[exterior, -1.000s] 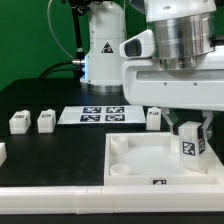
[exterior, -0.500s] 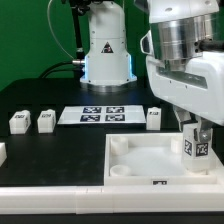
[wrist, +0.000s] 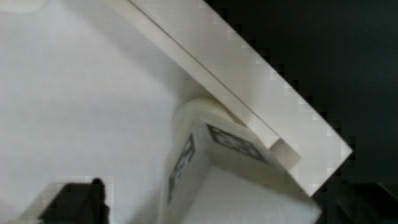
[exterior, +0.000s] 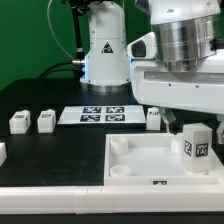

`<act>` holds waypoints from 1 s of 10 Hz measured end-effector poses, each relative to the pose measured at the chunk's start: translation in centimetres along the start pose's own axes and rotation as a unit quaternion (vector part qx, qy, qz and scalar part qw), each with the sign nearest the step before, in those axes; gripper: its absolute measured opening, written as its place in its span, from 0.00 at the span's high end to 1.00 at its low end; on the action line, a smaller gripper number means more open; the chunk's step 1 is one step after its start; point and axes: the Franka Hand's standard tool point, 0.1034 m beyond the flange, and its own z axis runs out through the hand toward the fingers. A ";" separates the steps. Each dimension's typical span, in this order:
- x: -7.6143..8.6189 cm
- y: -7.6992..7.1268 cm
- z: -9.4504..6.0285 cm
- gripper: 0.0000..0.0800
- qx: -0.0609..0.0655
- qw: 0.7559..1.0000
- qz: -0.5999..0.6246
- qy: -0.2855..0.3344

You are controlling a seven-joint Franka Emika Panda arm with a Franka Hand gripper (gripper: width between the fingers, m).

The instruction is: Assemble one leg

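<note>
**Leg (exterior: 196, 147) upright in the near corner of the tray (exterior: 128, 172), on the exterior view's right, with the arm (exterior: 185, 80) above it.**
Two dark tips of the fingers (wrist: 71, 200) show in the wrist view, and they are clear of the leg; they are apart. The leg is a stubby, square-edged block of smooth white plastic with a black-and-white tag on its near face. The tray is the same glossy white, with a flat floor, a raised rim and round corner sockets. If the leg is only resting in its socket, a brush from the fingers or arm could tip it. Slick plastic would probably twist in an off-centre grip, and the nearby rim could catch a finger coming down. Three spare legs (exterior: 46, 121) and the marker board (exterior: 100, 115) lie farther back on the black bench (exterior: 50, 155).
</note>
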 end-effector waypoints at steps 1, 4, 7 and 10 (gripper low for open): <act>-0.4 -0.2 0.2 0.19 -0.003 0.997 -0.075 0.000; -0.5 -0.4 0.3 0.19 -0.009 0.958 -0.285 0.002; -0.4 -0.2 0.3 0.19 -0.014 0.913 -0.407 0.003; -0.4 -0.2 0.3 0.20 -0.014 0.917 -0.399 0.003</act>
